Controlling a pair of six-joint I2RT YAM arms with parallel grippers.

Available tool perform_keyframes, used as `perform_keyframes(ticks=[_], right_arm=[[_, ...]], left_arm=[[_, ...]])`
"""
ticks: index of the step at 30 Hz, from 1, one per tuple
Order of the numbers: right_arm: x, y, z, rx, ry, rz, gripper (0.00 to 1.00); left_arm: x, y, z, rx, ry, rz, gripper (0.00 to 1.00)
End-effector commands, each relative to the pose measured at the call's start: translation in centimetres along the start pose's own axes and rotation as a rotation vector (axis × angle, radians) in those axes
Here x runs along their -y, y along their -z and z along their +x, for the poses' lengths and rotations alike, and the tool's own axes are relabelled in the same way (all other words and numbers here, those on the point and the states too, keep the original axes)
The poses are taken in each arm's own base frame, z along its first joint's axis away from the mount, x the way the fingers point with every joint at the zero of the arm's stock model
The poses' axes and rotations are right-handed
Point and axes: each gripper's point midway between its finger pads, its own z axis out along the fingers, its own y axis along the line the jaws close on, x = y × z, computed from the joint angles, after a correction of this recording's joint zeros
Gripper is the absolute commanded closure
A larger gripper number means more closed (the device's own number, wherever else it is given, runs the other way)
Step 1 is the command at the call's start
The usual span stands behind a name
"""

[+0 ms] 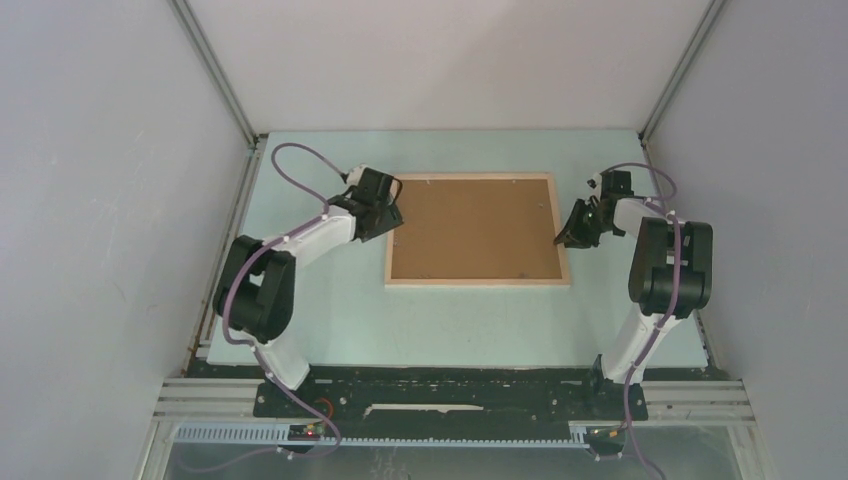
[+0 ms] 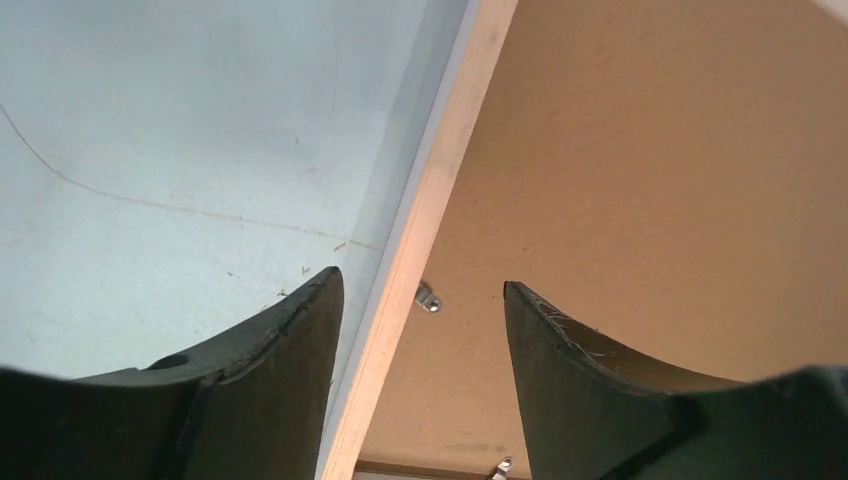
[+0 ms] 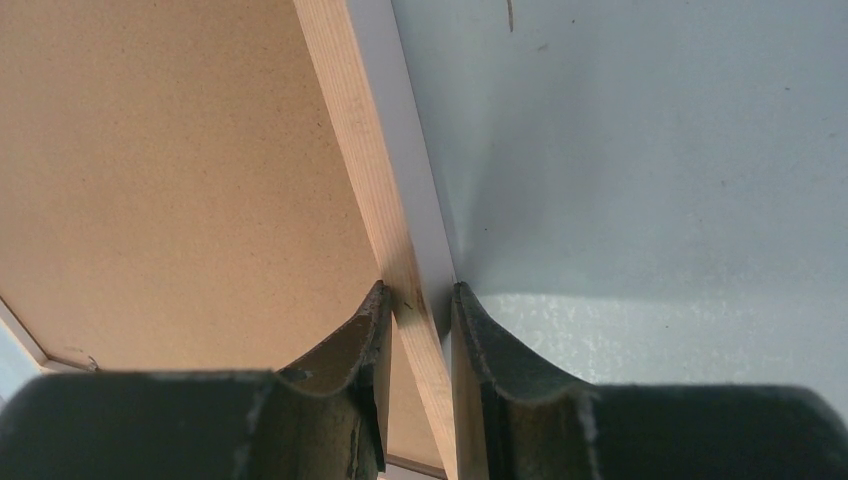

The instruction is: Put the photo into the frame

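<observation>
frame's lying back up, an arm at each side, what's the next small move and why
Probably close the left gripper on the left rail of the frame. Its jaws stand open astride that rail, while the right gripper is slightly open astride the right rail. With the backing board in the frame and face up, a grip on both sides seems needed before lifting or turning it.
</observation>
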Motion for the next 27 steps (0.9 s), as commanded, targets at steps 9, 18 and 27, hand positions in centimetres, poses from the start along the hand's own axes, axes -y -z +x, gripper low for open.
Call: perform_keyframes(ticks=[9,18,27], right_arm=[[0.1,0.7,0.4,0.049,0.023,0.192,0.41],[-0.2,1.2,-1.0,0.095,0.003,0.191,0.32],[-2.3,2.1,-5.3,0.133,-0.037,0.155,0.31]], left_arm=[[3.8,-1.3,-3.5,0.032,-0.086,0.191,0.21],[4.1,-2.3,-2.9,0.033,-0.121,0.284,0.27],[1.7,-4.1,-2.8,-0.024,-0.009,0.215,0.35]])
